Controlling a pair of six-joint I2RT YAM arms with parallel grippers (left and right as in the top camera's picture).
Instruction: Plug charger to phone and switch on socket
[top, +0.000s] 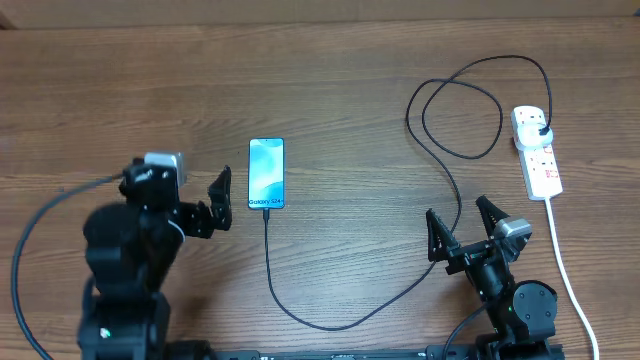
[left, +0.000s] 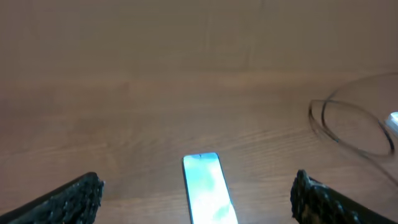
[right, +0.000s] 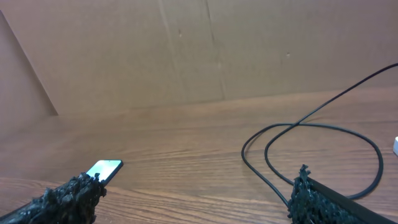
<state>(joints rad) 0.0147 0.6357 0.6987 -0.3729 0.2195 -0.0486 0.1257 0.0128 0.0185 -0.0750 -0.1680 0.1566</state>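
Left pincer (top: 213, 203) gapes wide and holds nothing, just beside the phone (top: 267, 173) on the desk (top: 350, 90). The right pincer (top: 463, 228) is likewise spread and empty, close by the charger (top: 267, 245) cable's far run.

From overhead, the cable tip meets the phone's lower short edge and its white plug sits in the socket (top: 540, 165). The plugging looks done, so I judge the switch is what is left; its state is too small to tell. That calls for the right arm to reach to the strip and press. Bare desk lies between, flanked by the looped cable and the white cord (top: 563, 265).

Left wrist: the phone lies between open fingers (left: 68, 199).

Right wrist: the fingers (right: 317, 199) are spread, with the cable loop ahead and the phone far left.
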